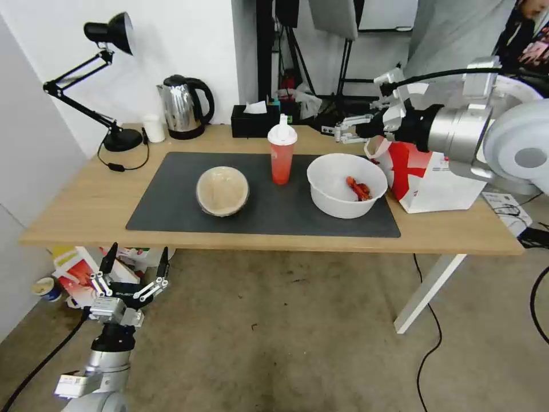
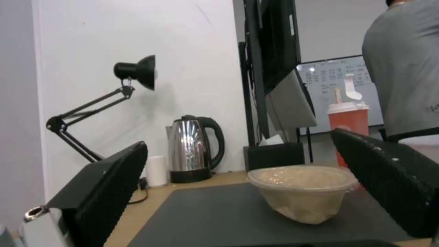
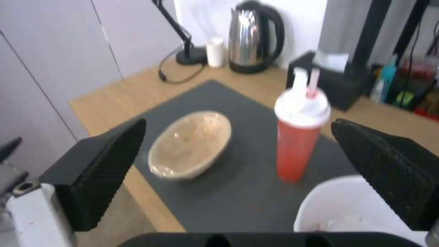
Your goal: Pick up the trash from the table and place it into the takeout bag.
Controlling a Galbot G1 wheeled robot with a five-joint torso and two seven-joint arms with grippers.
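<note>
On the table [image 1: 80, 212]: two bowls, one cup [image 1: 281, 153]; both grippers spread apart, empty.

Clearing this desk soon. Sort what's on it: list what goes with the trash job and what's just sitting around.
Job:
white bowl with red scraps
red drink cup
beige lidded bowl
takeout bag
table, dark mat included

Lying about:
steel kettle
black tissue box
desk lamp
small white cylinder
</note>
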